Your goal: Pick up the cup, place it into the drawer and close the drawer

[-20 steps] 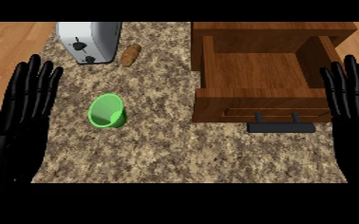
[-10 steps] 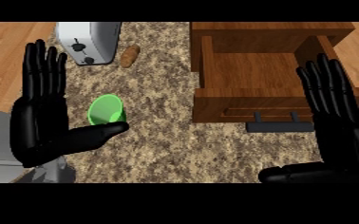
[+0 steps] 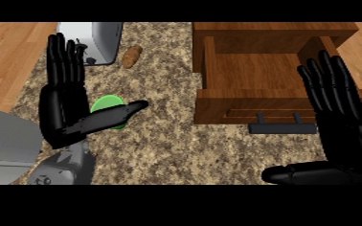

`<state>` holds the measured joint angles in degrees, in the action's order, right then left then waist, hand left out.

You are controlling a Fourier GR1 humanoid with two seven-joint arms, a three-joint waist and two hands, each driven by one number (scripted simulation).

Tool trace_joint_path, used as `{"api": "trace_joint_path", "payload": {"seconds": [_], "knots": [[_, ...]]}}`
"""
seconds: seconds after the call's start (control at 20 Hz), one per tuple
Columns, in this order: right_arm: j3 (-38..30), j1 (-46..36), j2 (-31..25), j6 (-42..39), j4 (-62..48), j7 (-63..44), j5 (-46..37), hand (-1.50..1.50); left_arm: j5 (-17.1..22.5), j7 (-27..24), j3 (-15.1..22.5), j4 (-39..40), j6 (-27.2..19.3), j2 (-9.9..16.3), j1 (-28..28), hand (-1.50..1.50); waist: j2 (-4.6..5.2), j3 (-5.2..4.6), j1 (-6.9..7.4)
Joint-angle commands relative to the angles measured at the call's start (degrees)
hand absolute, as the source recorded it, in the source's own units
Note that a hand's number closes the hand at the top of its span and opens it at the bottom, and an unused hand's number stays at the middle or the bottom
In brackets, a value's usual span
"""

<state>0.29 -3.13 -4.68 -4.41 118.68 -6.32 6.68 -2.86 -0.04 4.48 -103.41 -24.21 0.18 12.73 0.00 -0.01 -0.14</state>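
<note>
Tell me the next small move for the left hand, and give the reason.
Probably lower the left hand and curl its fingers round the green cup. The hand is open over the cup, thumb crossing in front of it, with nothing held yet. The drawer already stands open, so grasping comes first.

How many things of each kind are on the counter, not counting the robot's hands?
Green cup: 1
Toaster: 1
Brown bread roll: 1
Open wooden drawer: 1
Total: 4
</note>
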Motion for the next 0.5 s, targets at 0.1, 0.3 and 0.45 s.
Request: {"api": "trace_joint_path", "payload": {"seconds": [0.1,0.3,0.45], "knots": [[0.38,2.78,0.35,-1.40,1.13,1.24,0.14,-1.50,4.22,-4.38,-4.08,7.57,1.04,0.93,3.65,-1.50,0.02,0.00,-0.14],[-0.11,5.22,0.60,-1.46,4.03,0.39,0.69,-1.50,0.66,-0.89,-0.45,1.25,-0.86,0.42,-1.79,-1.50,-0.07,0.01,0.01],[-0.63,2.18,0.40,-2.21,-0.48,2.14,0.22,-1.50,1.03,0.27,-2.04,4.00,-1.32,0.19,2.41,-1.50,-0.02,0.01,0.01]]}}
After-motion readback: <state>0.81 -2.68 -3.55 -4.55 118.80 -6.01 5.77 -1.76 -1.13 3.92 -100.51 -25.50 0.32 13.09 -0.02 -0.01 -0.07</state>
